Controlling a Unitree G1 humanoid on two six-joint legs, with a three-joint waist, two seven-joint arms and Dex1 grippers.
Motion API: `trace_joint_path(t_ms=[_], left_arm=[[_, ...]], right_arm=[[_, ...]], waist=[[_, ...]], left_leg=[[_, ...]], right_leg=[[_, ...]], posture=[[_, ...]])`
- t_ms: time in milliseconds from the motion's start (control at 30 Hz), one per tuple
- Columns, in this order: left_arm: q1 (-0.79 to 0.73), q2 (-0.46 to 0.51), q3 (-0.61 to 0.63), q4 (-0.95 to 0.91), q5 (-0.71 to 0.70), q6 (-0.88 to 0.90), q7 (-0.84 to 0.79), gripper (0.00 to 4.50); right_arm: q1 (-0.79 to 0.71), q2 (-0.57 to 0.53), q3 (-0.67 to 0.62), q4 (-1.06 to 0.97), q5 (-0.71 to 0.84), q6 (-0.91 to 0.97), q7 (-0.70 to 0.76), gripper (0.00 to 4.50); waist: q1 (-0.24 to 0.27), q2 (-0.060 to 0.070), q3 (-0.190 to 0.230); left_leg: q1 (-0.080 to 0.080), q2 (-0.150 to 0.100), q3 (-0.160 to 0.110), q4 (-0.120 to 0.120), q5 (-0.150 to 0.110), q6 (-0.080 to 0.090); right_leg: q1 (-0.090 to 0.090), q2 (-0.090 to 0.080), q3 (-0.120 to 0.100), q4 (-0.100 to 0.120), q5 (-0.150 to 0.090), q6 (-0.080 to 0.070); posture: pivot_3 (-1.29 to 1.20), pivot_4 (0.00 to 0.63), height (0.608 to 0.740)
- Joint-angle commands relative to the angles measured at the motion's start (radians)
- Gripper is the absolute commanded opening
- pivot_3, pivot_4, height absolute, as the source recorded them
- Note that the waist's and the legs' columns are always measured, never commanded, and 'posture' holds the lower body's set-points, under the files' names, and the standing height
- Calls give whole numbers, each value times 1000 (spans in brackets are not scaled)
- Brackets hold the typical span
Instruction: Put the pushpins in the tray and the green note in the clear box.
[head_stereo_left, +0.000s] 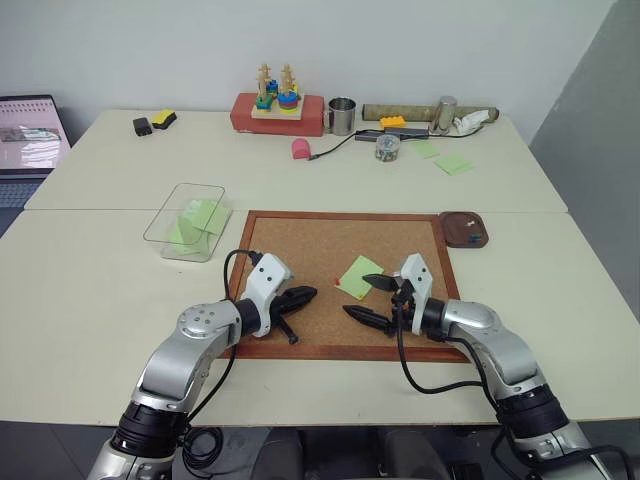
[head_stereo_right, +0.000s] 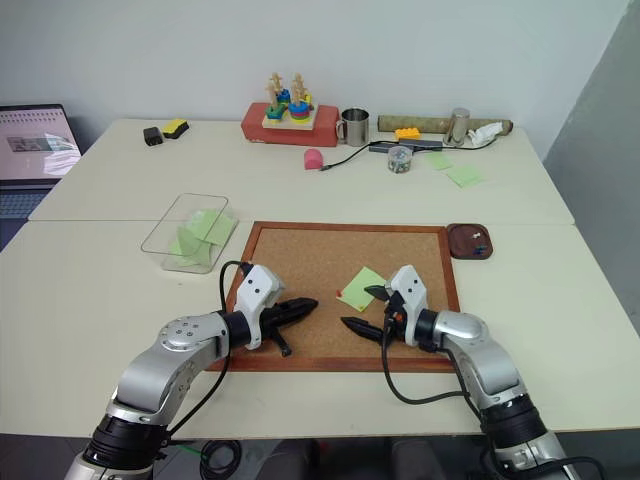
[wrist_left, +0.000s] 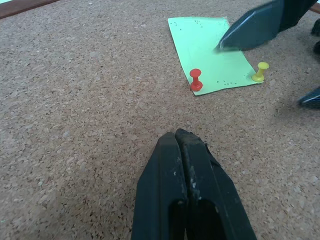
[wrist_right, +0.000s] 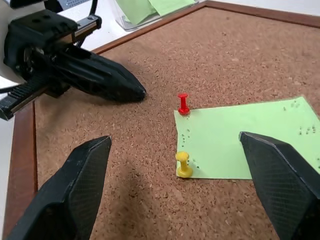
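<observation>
Note: your green note (wrist_right: 250, 142) lies on the corkboard (head_stereo_left: 300, 250), red pin (wrist_right: 183, 104) and yellow pin (wrist_right: 183, 164) at its near corners.
Right pincer (wrist_right: 185, 195): spread, straddling the yellow pin.
Left pincer (wrist_left: 182, 165): pressed together, at the note's 9 o'clock.
Tray (head_stereo_left: 464, 228): 2 o'clock off the board.
Box (head_stereo_left: 188, 222): 10 o'clock.

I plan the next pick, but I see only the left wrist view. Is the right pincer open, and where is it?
Observer: The right pincer is open, with the yellow pushpin ahead between its fingers.
Operator: Where is the tray?
Observer: The tray sits beside the far right corner of the corkboard.
Operator: And the clear box?
Observer: The clear box stands off the board's far left corner, with green notes inside.
</observation>
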Motion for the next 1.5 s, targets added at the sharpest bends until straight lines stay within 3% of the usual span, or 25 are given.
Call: trace_joint_path(t_ms=[33, 167, 633, 1267, 1367, 1500], left_arm=[[15, 10, -10, -3, -2, 21, -9, 0], [23, 11, -6, -11, -4, 24, -6, 0], [25, 12, -2, -16, -8, 31, -7, 0], [26, 15, -11, -14, -4, 28, -10, 0], [28, 15, -11, -14, -6, 27, -13, 0], [29, 16, -10, -15, -7, 28, -15, 0]], right_arm=[[-10, 16, -13, 26, -1, -36, 14, 3620], [1, 21, -23, 24, 11, -37, 22, 2655], [5, 0, 20, 31, -75, -136, 51, 88], [-66, 1, -141, -186, 140, 78, 26, 17], [-99, 7, -209, -147, 153, 101, -43, 17], [-187, -19, -300, 36, 50, 17, -194, 17]], waist=[[0, 0, 0], [0, 0, 0], [0, 0, 0], [0, 0, 0], [0, 0, 0], [0, 0, 0]], left_leg=[[0, 0, 0, 0, 0, 0], [0, 0, 0, 0, 0, 0], [0, 0, 0, 0, 0, 0], [0, 0, 0, 0, 0, 0], [0, 0, -1, 0, 0, 0], [0, 0, 0, 0, 0, 0]], right_leg=[[0, 0, 0, 0, 0, 0], [0, 0, 0, 0, 0, 0], [0, 0, 0, 0, 0, 0], [0, 0, 0, 0, 0, 0], [0, 0, 0, 0, 0, 0], [0, 0, 0, 0, 0, 0]], posture=[[0, 150, 740], [0, 150, 740], [0, 150, 740], [0, 150, 740], [0, 150, 740], [0, 150, 740]])
